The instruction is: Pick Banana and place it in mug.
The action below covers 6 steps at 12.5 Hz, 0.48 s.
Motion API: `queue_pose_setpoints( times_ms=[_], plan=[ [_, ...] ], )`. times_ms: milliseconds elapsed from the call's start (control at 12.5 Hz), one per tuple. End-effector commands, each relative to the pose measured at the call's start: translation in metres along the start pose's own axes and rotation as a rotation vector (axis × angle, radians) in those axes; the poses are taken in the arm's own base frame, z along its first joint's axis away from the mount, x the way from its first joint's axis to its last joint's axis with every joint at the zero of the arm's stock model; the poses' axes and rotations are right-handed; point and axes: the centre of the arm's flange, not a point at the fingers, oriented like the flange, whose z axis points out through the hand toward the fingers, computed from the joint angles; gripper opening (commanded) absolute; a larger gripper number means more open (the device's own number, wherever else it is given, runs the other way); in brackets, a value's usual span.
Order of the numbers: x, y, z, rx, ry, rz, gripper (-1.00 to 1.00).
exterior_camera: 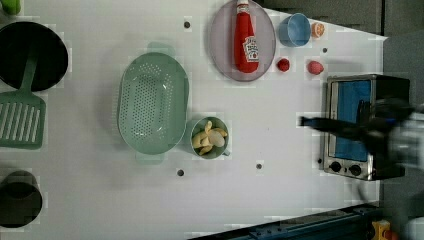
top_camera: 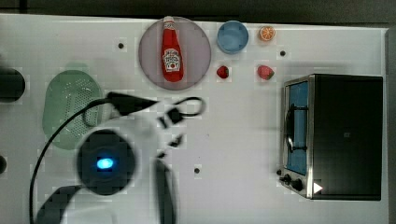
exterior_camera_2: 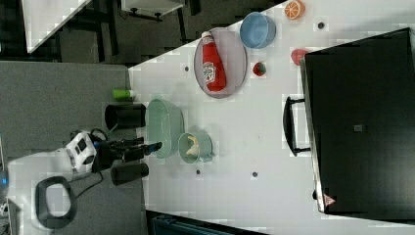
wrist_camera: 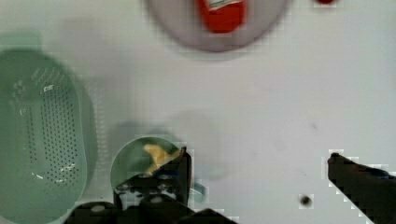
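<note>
The black two-fingered gripper (wrist_camera: 257,161) hangs above the white tabletop (wrist_camera: 261,107) with its jaws spread wide and nothing between them. One dark finger (wrist_camera: 180,170) overlaps the rim of the small round pale teal-green mug (wrist_camera: 128,161); the other stands well apart over bare table. The small pale-yellow curved toy banana (wrist_camera: 156,154) lies inside that mug, below the gripper and clear of both fingers. In the left view the banana (exterior_camera: 209,137) rests among pale pieces in the mug (exterior_camera: 195,131), which sits just beside the big oval matte green perforated plastic basket (exterior_camera: 152,102).

Farther off, a glossy red ketchup bottle (exterior_camera: 246,37) with a white label lies flat on a smooth round grey plate (exterior_camera: 219,40). Near the plate are two small red strawberries (exterior_camera: 283,64), a light blue round cup (exterior_camera: 295,30) and an orange slice (exterior_camera: 317,30). On the left view's right stands a boxy metal toaster oven (exterior_camera: 350,165) with black knobs.
</note>
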Motion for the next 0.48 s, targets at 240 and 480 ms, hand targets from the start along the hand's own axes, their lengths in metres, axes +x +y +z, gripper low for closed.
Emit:
queue_pose_setpoints(
  times_ms=[240,480],
  plan=[
    [0.052,0.125,-0.101,0.024,-0.065,0.296,1.00],
    [0.063,0.147,-0.148,-0.050,0.009,0.307,1.00]
  ],
)
